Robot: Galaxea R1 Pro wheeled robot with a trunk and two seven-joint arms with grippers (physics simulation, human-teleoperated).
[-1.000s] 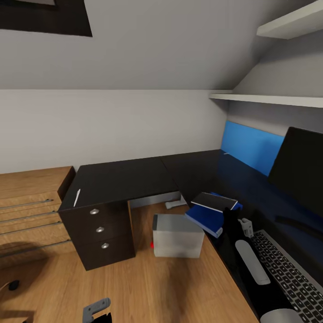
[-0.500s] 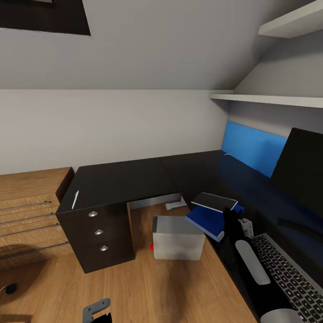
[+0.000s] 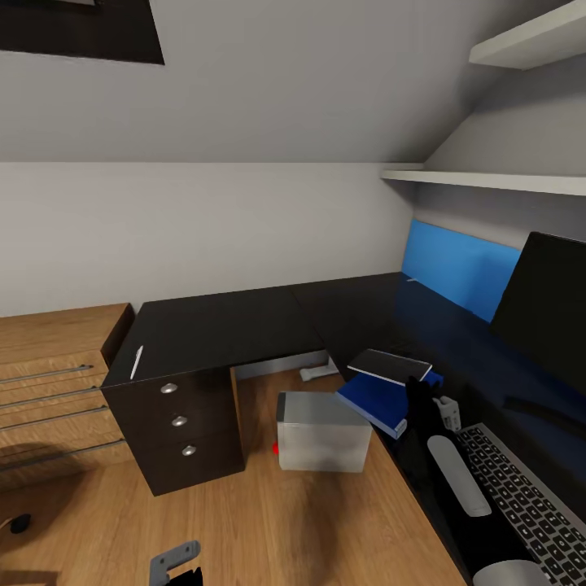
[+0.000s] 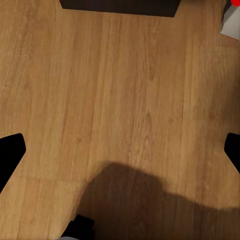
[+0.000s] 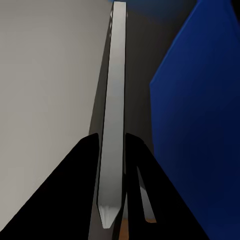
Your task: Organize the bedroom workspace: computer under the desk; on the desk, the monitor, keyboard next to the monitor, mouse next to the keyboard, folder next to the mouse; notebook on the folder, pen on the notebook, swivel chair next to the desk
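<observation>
My right gripper is shut on the edge of the dark notebook, which sits tilted just over the blue folder at the desk's near edge. In the right wrist view the fingers pinch the notebook's pale page edge beside the blue folder. The white pen lies on the black top above the drawers. On the floor stands the grey computer. The monitor and the keyboard are on the desk at right. My left gripper hangs open over the floor.
A dark three-drawer unit stands under the desk's left end, with a light-wood drawer chest beside it. White shelves hang above the blue back panel. The wooden floor stretches in front of me.
The view has shifted slightly. The notebook's far end sits much the same in my right gripper as a second ago. The left gripper is unchanged.
</observation>
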